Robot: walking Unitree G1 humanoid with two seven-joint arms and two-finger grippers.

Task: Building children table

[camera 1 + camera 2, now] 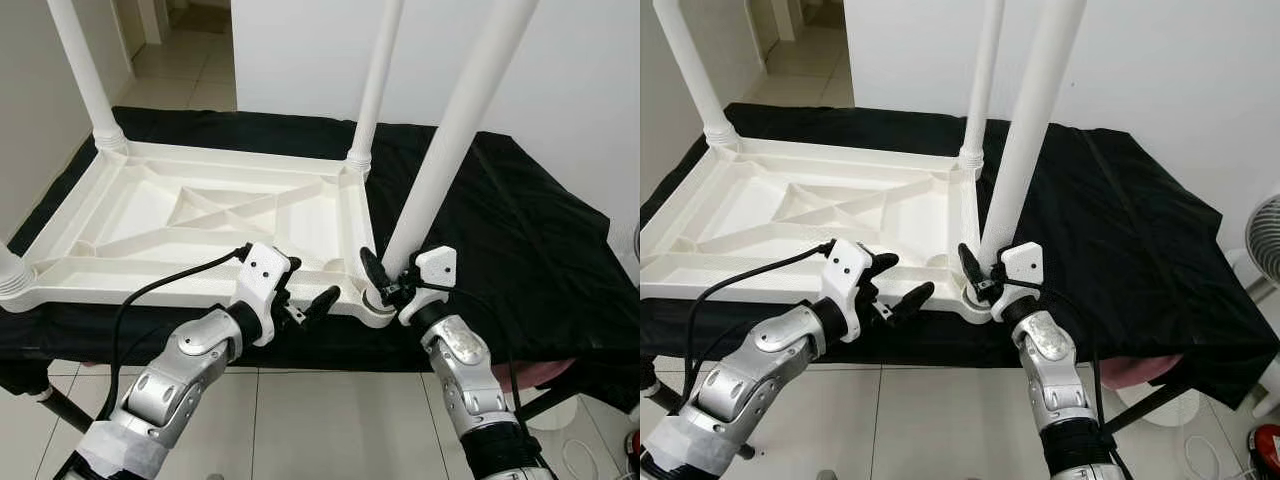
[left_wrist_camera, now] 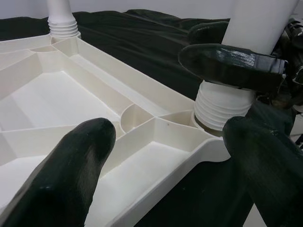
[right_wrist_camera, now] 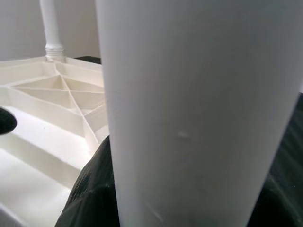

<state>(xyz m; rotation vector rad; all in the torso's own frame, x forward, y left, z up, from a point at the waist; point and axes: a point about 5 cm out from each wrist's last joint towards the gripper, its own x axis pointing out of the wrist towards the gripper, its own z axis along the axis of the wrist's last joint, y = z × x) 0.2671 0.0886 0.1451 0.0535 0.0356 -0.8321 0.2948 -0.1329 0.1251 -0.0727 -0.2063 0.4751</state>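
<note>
Upturned tabletop (image 1: 190, 215) lay flat on black cloth (image 1: 520, 230), long axis nine to three. Three legs seated; fourth leg (image 1: 440, 150) at five o'clock corner, leaning toward one, threads exposed, probably unfinished. Right gripper (image 1: 385, 283) clamped around it; left gripper (image 1: 300, 300) spread wide, empty, alongside.

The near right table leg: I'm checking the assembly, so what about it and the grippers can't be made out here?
- Leg: its top is cut off by the eye views' upper edge.
- Threaded base: how far it is screwed into the tabletop is hidden by the right gripper in the eye views, but the left wrist view shows its threads exposed.
- Right wrist view: the leg covers that gripper's fingers.
- Left gripper: open, empty.
</note>
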